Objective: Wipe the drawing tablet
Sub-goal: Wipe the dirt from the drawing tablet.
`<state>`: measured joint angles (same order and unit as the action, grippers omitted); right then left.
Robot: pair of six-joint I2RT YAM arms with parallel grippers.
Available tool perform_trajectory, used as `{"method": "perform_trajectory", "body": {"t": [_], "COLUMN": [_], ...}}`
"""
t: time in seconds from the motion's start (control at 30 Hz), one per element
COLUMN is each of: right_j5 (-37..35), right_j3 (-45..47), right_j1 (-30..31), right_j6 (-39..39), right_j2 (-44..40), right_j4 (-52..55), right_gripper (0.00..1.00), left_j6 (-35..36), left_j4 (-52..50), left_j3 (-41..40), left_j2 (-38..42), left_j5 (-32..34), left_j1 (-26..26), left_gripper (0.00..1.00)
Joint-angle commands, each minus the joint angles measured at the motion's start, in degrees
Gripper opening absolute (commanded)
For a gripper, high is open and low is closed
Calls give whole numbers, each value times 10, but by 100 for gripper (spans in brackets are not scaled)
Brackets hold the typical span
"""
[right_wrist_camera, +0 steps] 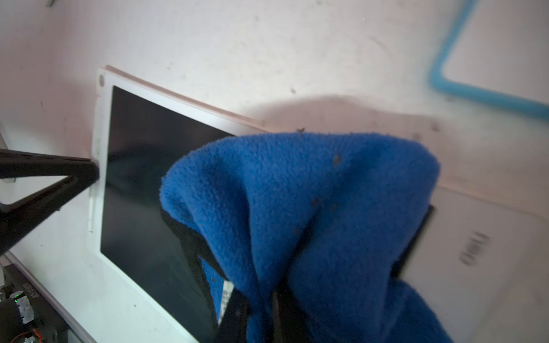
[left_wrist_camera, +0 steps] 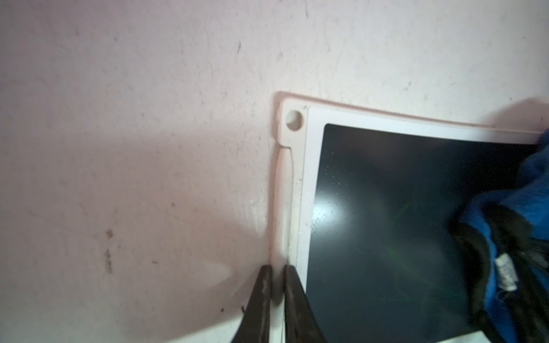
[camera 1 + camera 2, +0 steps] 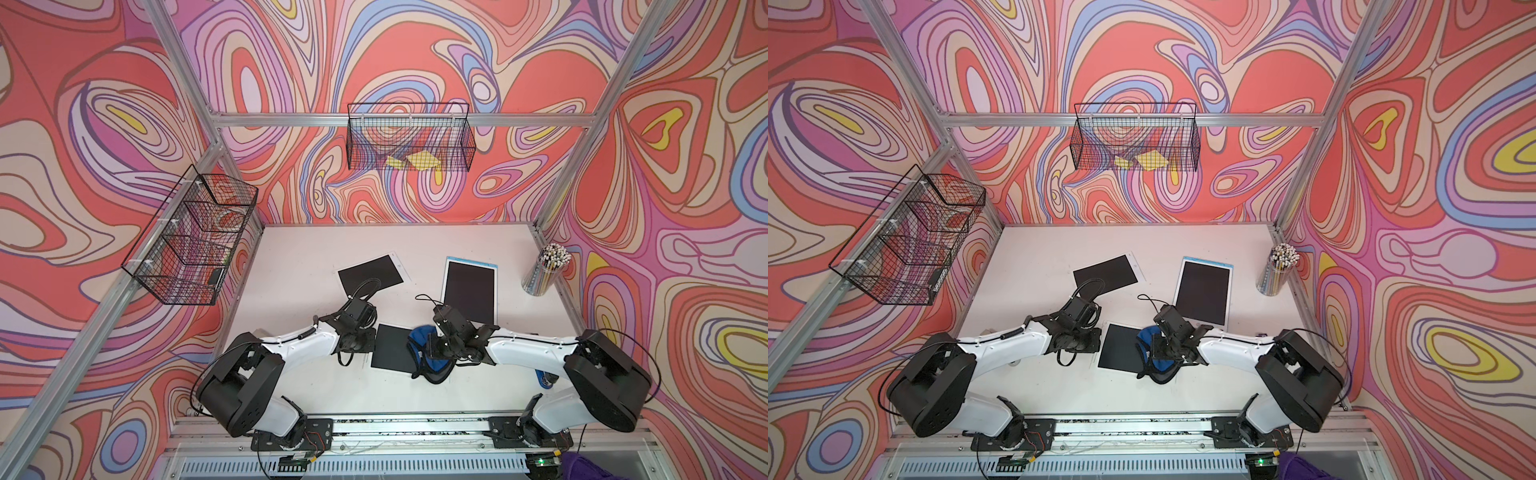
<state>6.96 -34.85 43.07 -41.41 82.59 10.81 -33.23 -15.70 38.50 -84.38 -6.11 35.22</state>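
Two unreadable prints, cloth tag (image 2: 298,274), tablet bezel (image 1: 472,248)

Swirling wallpaper (image 3: 415,54) in coral, lilac, blue and yellow covers the three walls around a pale pink worktop (image 3: 307,249) (scuffed and speckled up close). Aluminium frame bars (image 3: 291,120) line the walls. A black wire basket (image 3: 457,141) hangs from the back bar, a compartmented wire rack (image 3: 166,266) from a side bar.
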Motion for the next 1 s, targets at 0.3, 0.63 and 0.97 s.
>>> {"method": "perform_trajectory", "body": {"t": [0.3,0.63,0.97], "right_j5": [23,43,10], "right_j3": [-69,-102,80], "right_j1": [61,105,2], "right_j6": [-28,-68,-31], "right_j2": [143,244,27], "right_j4": [-45,-102,-4], "right_gripper": [0,0,0], "left_j6": [-8,-13,-16], "left_j4": [-45,-50,-55], "left_j3": [-34,-37,-35], "left_j2": [-32,-23,-23], "left_j5": [11,25,32], "left_j1": [2,2,2], "left_gripper": [7,7,6]}}
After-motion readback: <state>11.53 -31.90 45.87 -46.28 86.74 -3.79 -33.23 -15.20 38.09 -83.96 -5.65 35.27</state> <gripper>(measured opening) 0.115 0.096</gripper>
